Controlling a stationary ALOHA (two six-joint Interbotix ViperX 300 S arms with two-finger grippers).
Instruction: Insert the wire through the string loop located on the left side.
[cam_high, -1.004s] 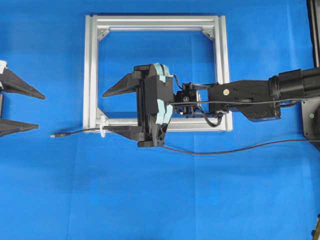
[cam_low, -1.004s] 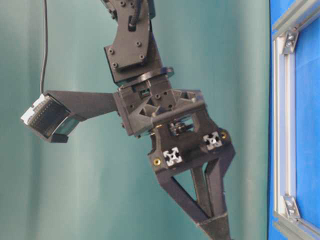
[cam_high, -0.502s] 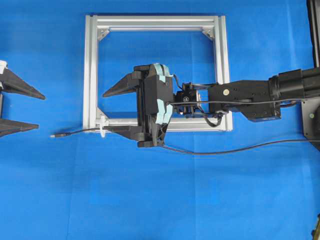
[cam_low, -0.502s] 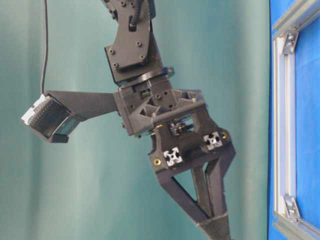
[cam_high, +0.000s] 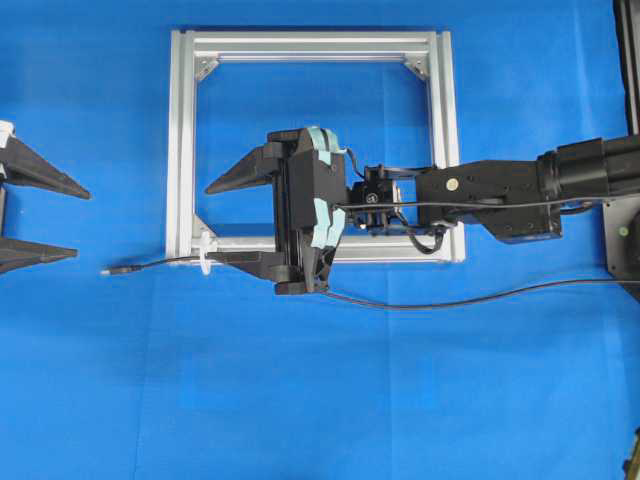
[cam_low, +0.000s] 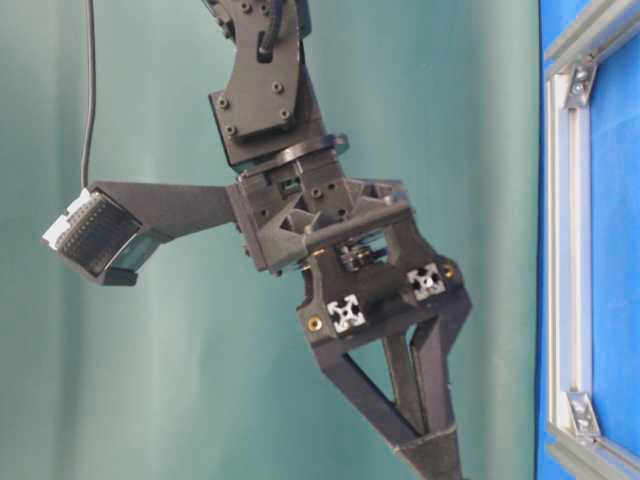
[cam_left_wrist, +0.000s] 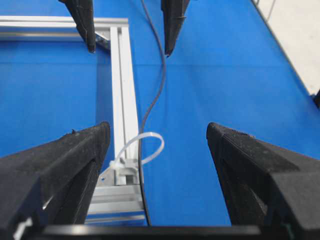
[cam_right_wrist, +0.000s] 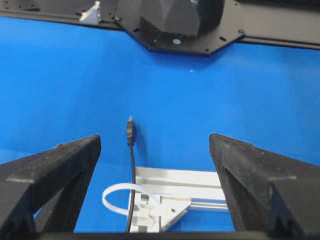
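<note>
Here, wire (cam_high: 150, 266) lying lengthwise through string loop (cam_high: 207, 254) at frame (cam_high: 181, 140) corner, plug pointing away from frame over bare blue mat (cam_high: 300, 400), right gripper (cam_high: 235, 222) spread wide, grasping nothing, left gripper (cam_high: 45, 217) released, beyond the plug.

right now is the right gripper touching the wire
Apart. In the right wrist view the wire runs through the string loop midway between the open fingers, with blue mat on both sides.
</note>
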